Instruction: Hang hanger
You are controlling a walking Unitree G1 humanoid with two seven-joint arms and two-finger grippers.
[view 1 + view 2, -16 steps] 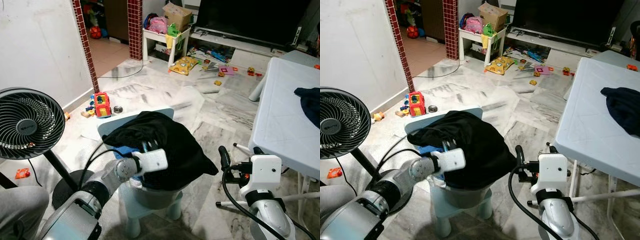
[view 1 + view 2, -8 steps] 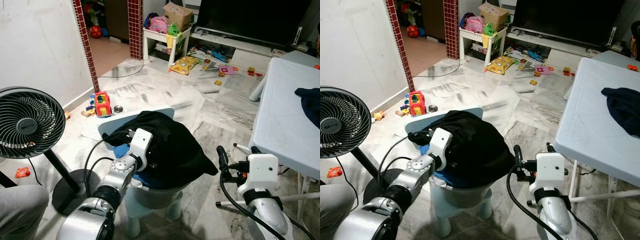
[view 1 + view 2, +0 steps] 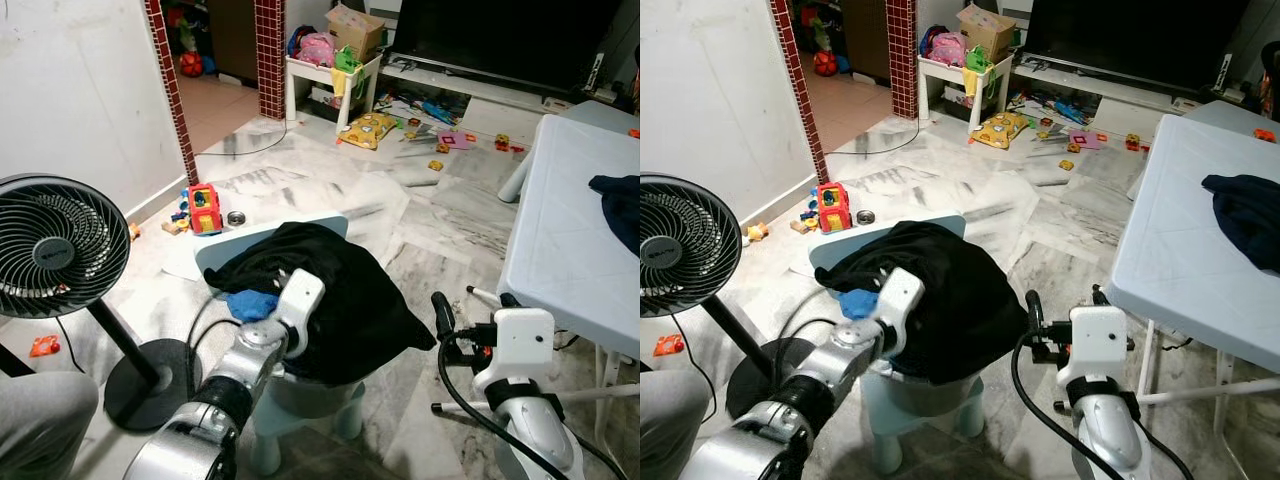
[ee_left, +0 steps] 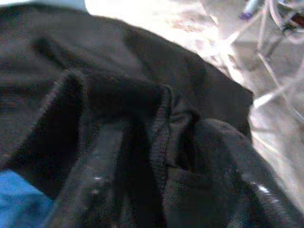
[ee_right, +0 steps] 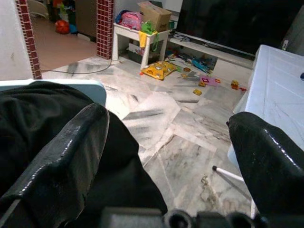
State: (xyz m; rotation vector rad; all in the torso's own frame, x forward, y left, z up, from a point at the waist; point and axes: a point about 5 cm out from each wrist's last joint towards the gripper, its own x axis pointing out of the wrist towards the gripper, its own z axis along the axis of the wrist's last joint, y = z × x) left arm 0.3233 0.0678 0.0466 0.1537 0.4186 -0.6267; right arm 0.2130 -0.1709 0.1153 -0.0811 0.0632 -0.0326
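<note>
L gripper (image 3: pixel 300 300) pressed into black garment (image 3: pixel 340 290) heaped on small pale-blue chair (image 3: pixel 300 405); wrist view: dark folds of cloth right up against the fingers, fingers blurred, can't tell if spread or closed, or whether cloth is pinched. Blue cloth (image 3: pixel 250 303) just beside gripper, under garment edge. No hanger discernible, so its position vs jaws can't be told. R gripper (image 5: pixel 166 156) beside chair, near white table (image 3: pixel 560 240), fingers wide apart, holding nothing. Fan (image 3: pixel 60 245) at robot's L.
</note>
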